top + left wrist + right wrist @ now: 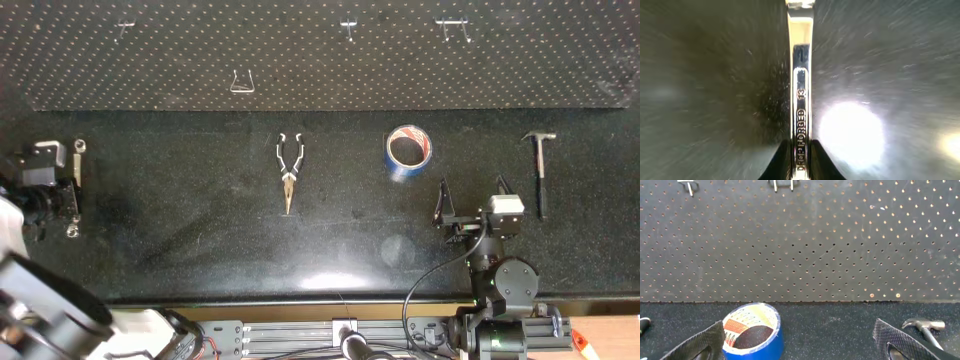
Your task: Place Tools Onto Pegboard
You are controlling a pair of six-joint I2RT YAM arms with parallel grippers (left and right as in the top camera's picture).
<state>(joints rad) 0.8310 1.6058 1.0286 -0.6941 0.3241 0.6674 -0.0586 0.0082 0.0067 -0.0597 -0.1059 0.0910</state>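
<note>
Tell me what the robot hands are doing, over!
Left gripper shut on wrench. Right gripper open, tape roll ahead. Pliers, hammer lying on table. Pegboard hooks bare, nothing in the way.

desk [200,230] top black, fine pale speckle all over, looks matte-ish. soft glare patch [335,282] near front edge, about middle, fainter blob [397,250] just right of it. aluminium rail [290,335] runs along front edge. wood-tone strip [612,338] past front right corner. up close, big white hotspot [850,132] on surface.
</note>
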